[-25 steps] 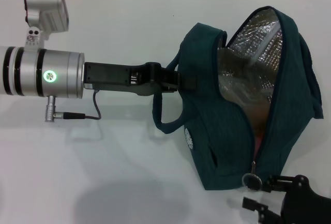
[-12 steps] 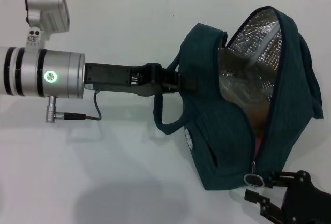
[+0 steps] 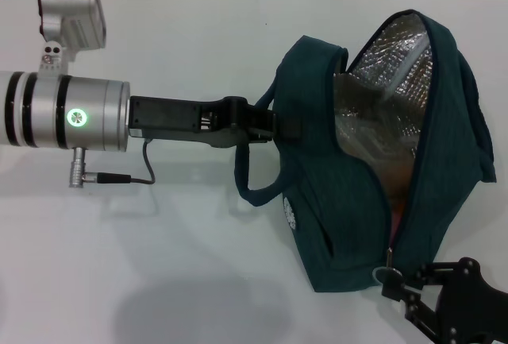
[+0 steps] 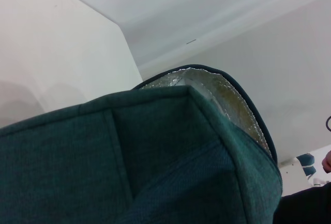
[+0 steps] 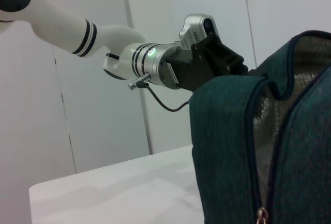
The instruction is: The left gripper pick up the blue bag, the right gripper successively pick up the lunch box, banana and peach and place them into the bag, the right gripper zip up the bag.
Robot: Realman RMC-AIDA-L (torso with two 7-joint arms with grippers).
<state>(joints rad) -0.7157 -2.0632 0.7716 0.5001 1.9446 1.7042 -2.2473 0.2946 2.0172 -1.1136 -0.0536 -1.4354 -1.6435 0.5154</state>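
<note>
The blue bag [image 3: 341, 201] stands tilted on the white table, its mouth open and its silver foil lining [image 3: 389, 82] showing. My left gripper [image 3: 278, 127] reaches in from the left and is shut on the bag's rim by the handles. At the bottom right, my right gripper [image 3: 401, 292] is closing, its fingertips at the ring zipper pull [image 3: 387, 264] at the low end of the zip. A pink sliver [image 3: 394, 218] shows inside the opening. The lunch box and banana are hidden. The right wrist view shows the bag [image 5: 227, 146] close up.
The white table [image 3: 159, 264] stretches left of and in front of the bag. The left arm's cable [image 3: 127, 177] hangs below its wrist. A pale wall runs behind the table's far edge.
My right gripper has moved up to the zipper pull, and the ring has lifted slightly and turned. The left arm and the bag have held still.
</note>
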